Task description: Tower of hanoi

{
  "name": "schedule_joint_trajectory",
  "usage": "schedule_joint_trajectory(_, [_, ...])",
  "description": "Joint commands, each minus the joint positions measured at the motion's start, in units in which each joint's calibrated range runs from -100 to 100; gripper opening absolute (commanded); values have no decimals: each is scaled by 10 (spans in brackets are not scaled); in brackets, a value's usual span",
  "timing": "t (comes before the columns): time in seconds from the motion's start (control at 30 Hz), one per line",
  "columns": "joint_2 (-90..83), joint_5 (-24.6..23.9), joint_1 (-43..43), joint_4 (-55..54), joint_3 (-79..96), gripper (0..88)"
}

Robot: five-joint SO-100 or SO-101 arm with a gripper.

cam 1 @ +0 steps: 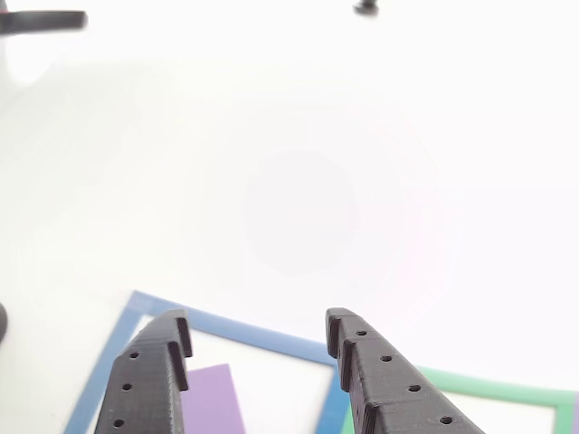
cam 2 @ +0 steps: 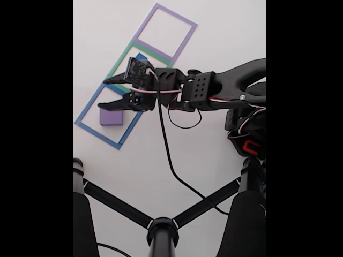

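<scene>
The gripper (cam 2: 104, 93) hangs over the white tabletop (cam 2: 214, 32) with its jaws spread and nothing between them. The purple block (cam 2: 111, 117) lies flat inside the blue square outline (cam 2: 86, 126), just beside the lower jaw in the fixed view. A blue block (cam 2: 142, 56) peeks out behind the gripper, over the green outline (cam 2: 119, 62).

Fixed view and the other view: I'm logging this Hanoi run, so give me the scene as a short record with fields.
surface: white table
gripper: open, nothing between the fingers
purple block: inside the blue outline, below the gripper in the fixed view
blue block: partly hidden behind the gripper, in the green outline
purple outline: no block in it
orange and green blocks: cannot tell
</scene>
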Motion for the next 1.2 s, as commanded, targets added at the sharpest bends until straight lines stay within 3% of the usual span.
schedule_joint_trajectory(0.0, [-143, 0, 37, 307, -118, 65])
schedule_joint_trajectory(0.2, [-194, 0, 79, 688, -359, 38])
schedule_joint_trajectory(0.4, [-198, 0, 130, 905, -548, 20])
schedule_joint_trajectory(0.5, [-197, 0, 158, 963, -610, 22])
schedule_joint_trajectory(0.8, [-218, 0, 208, 950, -563, 94])
schedule_joint_trajectory(1.0, [-259, 0, 220, 837, -423, 237])
schedule_joint_trajectory(1.17, [-273, 0, 227, 714, -296, 281])
